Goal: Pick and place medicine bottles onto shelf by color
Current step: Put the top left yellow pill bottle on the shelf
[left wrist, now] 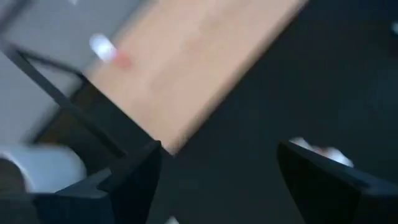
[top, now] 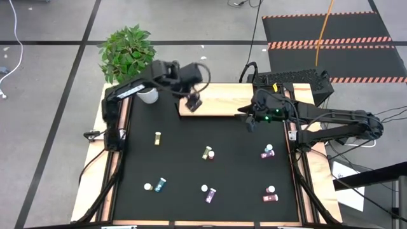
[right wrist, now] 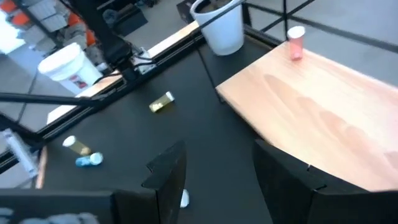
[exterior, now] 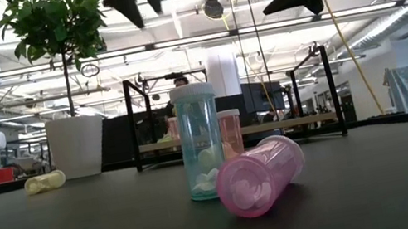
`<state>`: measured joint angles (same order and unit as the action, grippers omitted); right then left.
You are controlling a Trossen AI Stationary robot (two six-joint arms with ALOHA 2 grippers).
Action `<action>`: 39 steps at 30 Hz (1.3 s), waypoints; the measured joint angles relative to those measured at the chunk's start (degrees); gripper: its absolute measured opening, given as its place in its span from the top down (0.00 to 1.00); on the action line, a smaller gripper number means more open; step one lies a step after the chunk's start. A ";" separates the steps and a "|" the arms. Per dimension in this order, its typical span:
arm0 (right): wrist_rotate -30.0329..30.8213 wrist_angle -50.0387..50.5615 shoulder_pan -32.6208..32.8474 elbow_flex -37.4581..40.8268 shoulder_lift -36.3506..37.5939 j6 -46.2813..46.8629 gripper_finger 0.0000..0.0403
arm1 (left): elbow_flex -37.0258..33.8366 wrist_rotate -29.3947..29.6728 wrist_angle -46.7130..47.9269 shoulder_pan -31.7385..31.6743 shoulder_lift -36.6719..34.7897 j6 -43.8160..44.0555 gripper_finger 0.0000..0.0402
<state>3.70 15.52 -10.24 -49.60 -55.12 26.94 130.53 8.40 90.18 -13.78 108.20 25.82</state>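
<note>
The tan shelf (top: pixel 219 102) stands at the table's far middle. One pink bottle (right wrist: pixel 296 42) stands upright on its left end; it also shows in the left wrist view (left wrist: pixel 109 50). My left gripper (top: pixel 194 102) hovers open and empty above the shelf's left end. My right gripper (top: pixel 250 121) hovers open and empty off the shelf's right near corner. On the black mat lie a yellow bottle (top: pixel 158 138), an olive-yellow one (top: pixel 207 152), a purple one beside an upright blue one (top: pixel 268 152), a teal one (top: pixel 159 184), a purple one (top: pixel 209 194) and a pink one (top: pixel 270 196).
A white plant pot (top: pixel 147 95) with a green plant stands by the shelf's left end, under the left arm. In the low view a teal bottle (exterior: pixel 199 140) stands upright and a pink one (exterior: pixel 261 176) lies on its side. Wooden strips (top: pixel 89 178) border the mat.
</note>
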 joint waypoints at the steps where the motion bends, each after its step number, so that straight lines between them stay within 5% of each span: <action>1: -0.90 -0.19 0.11 -0.02 0.09 -0.02 0.56 | -0.97 -0.10 0.07 1.84 -0.92 2.41 0.21; 8: -3.79 4.10 2.07 -0.02 1.03 -0.65 0.56 | -15.06 2.08 -0.40 12.35 -8.74 20.84 0.21; 15: -3.66 5.38 5.47 -0.01 1.23 0.75 0.56 | -42.72 0.41 -2.04 16.71 -17.87 36.14 0.21; 20: -0.58 1.09 7.70 3.30 1.10 7.03 0.56 | -63.11 -8.51 -13.05 10.18 -24.68 31.16 0.21; 25: -0.46 -10.55 8.24 9.79 0.72 14.47 0.56 | -75.68 -13.43 -23.83 -0.74 -26.98 22.45 0.21; 31: 4.09 -20.08 9.33 15.23 -1.96 24.94 0.56 | -85.06 -18.43 -32.70 -9.57 -25.38 16.99 0.21; 39: 14.60 -29.51 14.84 15.89 -6.83 30.66 0.56 | -91.03 -18.38 -43.77 -11.93 -25.56 14.76 0.28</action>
<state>18.30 -13.99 4.59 -33.71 -61.94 57.60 39.50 -9.98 46.42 -25.72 82.64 40.59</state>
